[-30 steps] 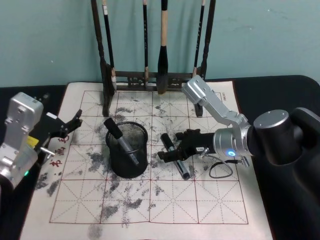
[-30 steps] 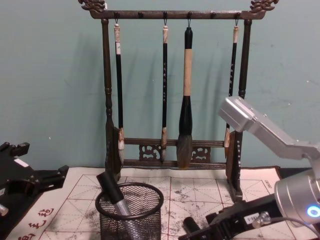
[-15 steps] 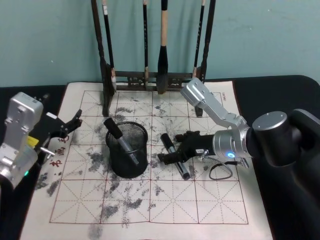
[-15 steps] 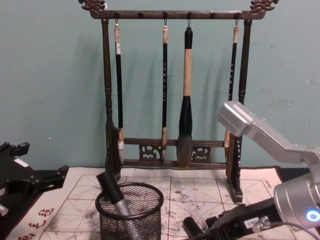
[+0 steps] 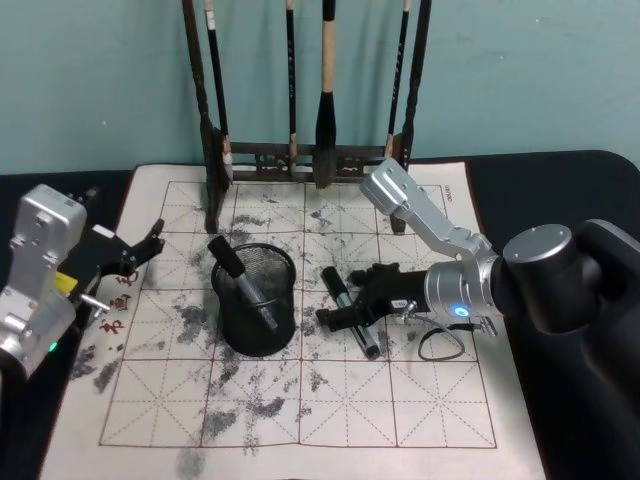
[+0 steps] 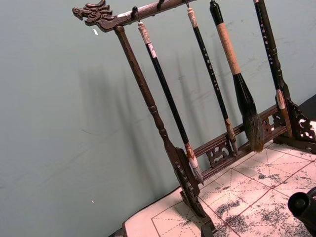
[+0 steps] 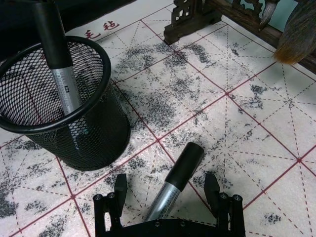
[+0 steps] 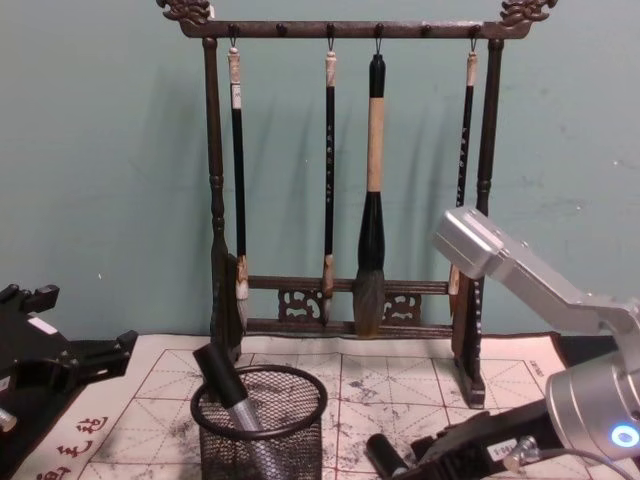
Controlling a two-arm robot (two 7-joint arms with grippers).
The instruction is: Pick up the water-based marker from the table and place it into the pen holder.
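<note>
The water-based marker lies flat on the table, just to the right of the pen holder and apart from it. Its black cap points away from the robot and its silver barrel runs back under the right arm.

The right gripper is down at mat level on that same side of the pen holder. Its jaws are spread wide and straddle the marker. In the right wrist view one finger stands on each side of the barrel, with bare mat between finger and barrel, so neither touches it.

The pen holder stands upright on the stained red grid. Another marker already leans inside it, with its black cap sticking up over the rim on the far left side.

The left gripper hangs well to the left of the pen holder, near the mat's left border. Its jaws are parted with nothing between them.

Behind the pen holder, at the far edge of the mat, stands a dark wooden brush rack. Four brushes hang from its top bar.
</note>
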